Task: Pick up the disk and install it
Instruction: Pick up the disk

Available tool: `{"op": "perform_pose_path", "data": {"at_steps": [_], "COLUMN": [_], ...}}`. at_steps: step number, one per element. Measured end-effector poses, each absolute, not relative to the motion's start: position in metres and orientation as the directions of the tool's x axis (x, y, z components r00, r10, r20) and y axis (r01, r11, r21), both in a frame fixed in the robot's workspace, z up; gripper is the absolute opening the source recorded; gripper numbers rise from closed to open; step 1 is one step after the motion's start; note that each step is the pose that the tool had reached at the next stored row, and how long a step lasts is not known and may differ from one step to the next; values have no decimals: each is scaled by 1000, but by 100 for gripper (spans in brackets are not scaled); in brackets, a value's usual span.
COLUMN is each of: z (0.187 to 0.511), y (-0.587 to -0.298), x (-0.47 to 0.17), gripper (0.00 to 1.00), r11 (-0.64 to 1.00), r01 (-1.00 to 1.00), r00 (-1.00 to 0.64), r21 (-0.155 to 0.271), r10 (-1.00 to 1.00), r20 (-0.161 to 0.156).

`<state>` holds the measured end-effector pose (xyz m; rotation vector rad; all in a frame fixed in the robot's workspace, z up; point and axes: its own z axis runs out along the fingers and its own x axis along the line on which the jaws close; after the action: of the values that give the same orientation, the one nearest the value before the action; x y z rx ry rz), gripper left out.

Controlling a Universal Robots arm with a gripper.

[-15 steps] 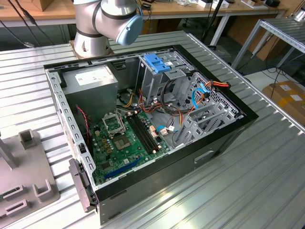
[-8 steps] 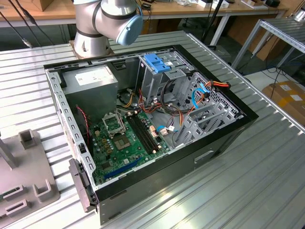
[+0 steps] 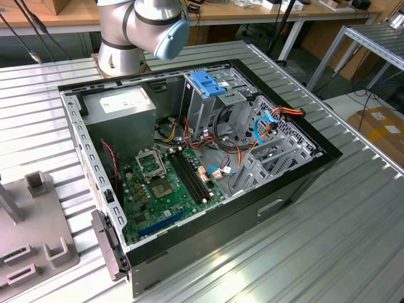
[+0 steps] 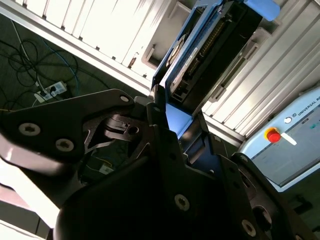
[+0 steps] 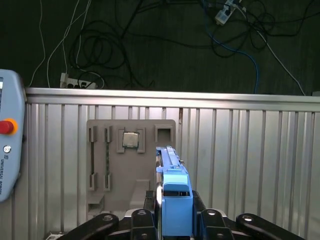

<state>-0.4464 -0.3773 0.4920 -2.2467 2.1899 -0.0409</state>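
The disk (image 5: 172,192) stands on edge between my gripper's black fingers, its bright blue bracket facing the first wrist view. In the second wrist view the disk (image 4: 212,42) shows its dark underside and blue frame, reaching out beyond the fingertips. My gripper (image 5: 173,207) is shut on it, one finger (image 4: 156,102) pressed to each side, and holds it in the air above a ribbed metal table (image 5: 240,150). In the exterior view the open computer case (image 3: 297,183) lies on the table with its blue-topped drive cage (image 3: 210,82) at the back.
A grey fixture plate (image 5: 131,165) with a processor chip (image 5: 131,139) lies under the disk. A pendant with a red button (image 5: 5,127) sits beside the table, cables on the dark floor (image 5: 150,45) beyond. The arm's base (image 3: 136,28) stands behind the case.
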Motion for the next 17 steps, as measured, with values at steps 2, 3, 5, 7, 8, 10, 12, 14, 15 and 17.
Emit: {"op": "perform_pose_path", "data": {"at_steps": [2,3,5,7,8,10,12,14,15,17], "z": [492,492,492,492,492,492,492,492,492,492], "y": [-377,-377,-377,-377,-377,-377,-377,-377,-377,-377], "x": [-445,-444,-444,-444,-444,-444,-444,-442,-441,-438], "gripper": [37,37,37,37,37,37,37,37,37,37], "r11": [-26,-26,-26,-26,-26,-26,-26,-26,-26,-26], "r01": [-999,-999,-999,-999,-999,-999,-999,-999,-999,-999], "r00": [25,25,25,25,25,25,25,25,25,25], "r21": [-21,-21,-21,-21,-21,-21,-21,-21,-21,-21], "r10": [-1000,-1000,-1000,-1000,-1000,-1000,-1000,-1000,-1000,-1000], "r20": [16,16,16,16,16,16,16,16,16,16]}}
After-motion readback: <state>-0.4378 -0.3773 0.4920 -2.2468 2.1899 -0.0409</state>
